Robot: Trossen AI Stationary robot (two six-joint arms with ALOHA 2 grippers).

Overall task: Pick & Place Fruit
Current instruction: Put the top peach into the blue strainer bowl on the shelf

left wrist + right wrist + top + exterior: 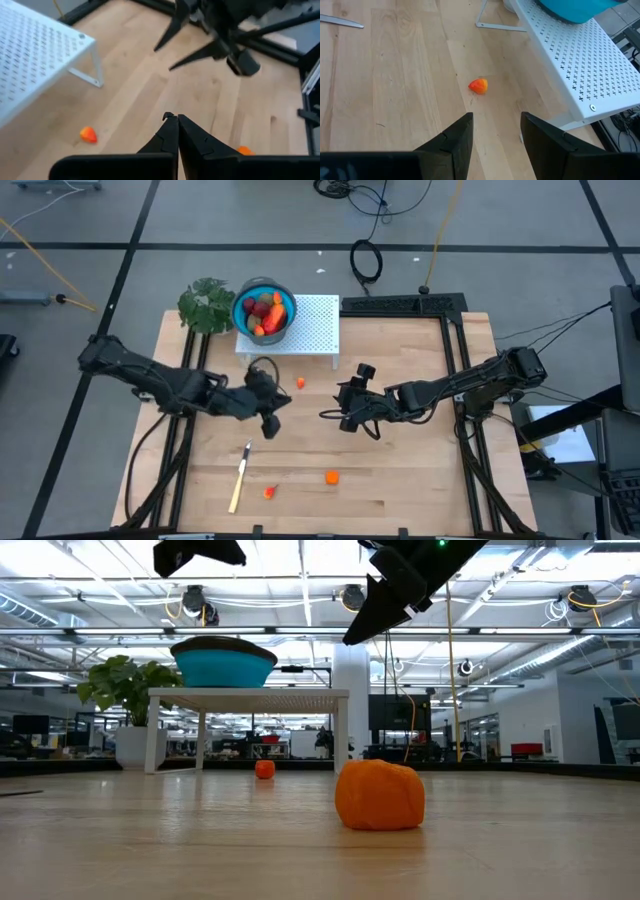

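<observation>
The fruit is toy pieces. A small orange piece (300, 383) (479, 85) (88, 134) lies on the table near the white stand. Another orange piece (332, 477) (380, 795) and a red-orange one (268, 493) lie toward the near edge. Several more pieces fill the blue bowl (265, 310), which stands on the white perforated stand (312, 330). My left gripper (272, 420) (173, 120) is shut and holds nothing, left of table centre. My right gripper (331, 401) (496, 127) is open above the table, facing the small orange piece from the right.
A pale yellow-handled knife (240, 477) lies near the front left. A green leafy plant (207, 305) stands beside the bowl at the far left. The two grippers hover close to each other mid-table. Bare wood spreads to the right and near side.
</observation>
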